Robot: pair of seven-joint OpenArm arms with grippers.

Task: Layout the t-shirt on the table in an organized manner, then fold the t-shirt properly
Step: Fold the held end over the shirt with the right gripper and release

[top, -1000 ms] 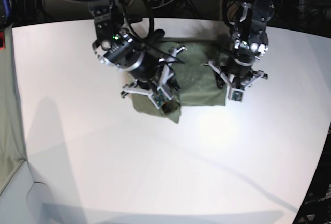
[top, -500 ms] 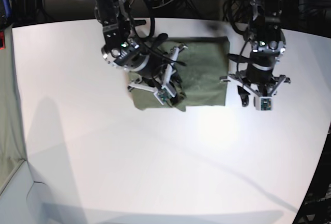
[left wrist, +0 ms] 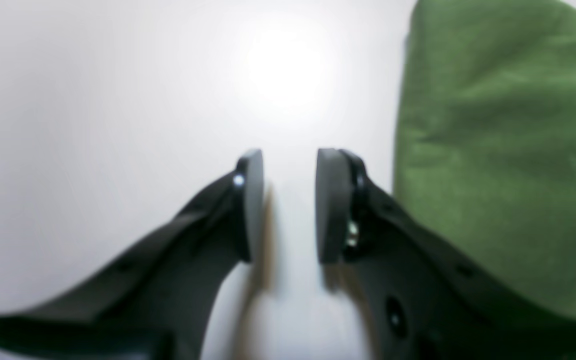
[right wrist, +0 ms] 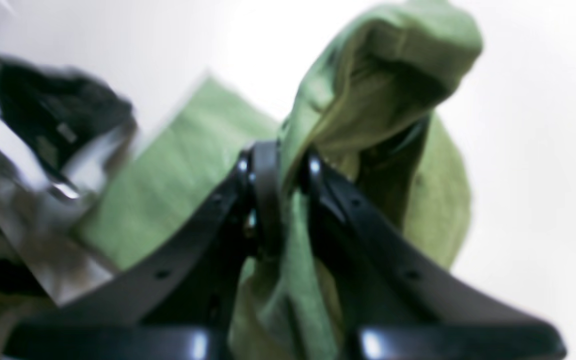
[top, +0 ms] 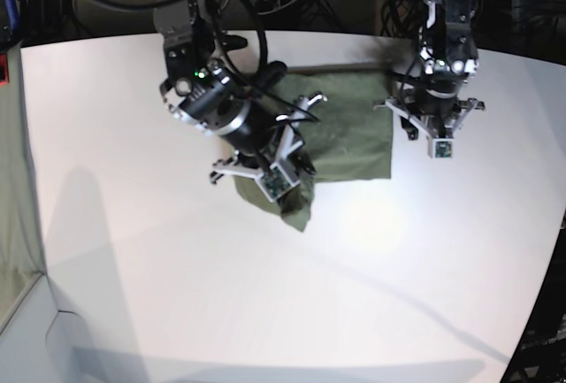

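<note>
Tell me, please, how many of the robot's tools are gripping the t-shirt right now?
1. The right tool is shut on a bunched fold of the t-shirt; the left tool hangs open over the bare table beside it.

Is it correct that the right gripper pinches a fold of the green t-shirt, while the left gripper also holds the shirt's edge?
Not quite. The right gripper does pinch the t-shirt, but the left gripper holds nothing: the left wrist view shows its jaws apart over the bare white table, with the shirt's edge lying beside them.
</note>
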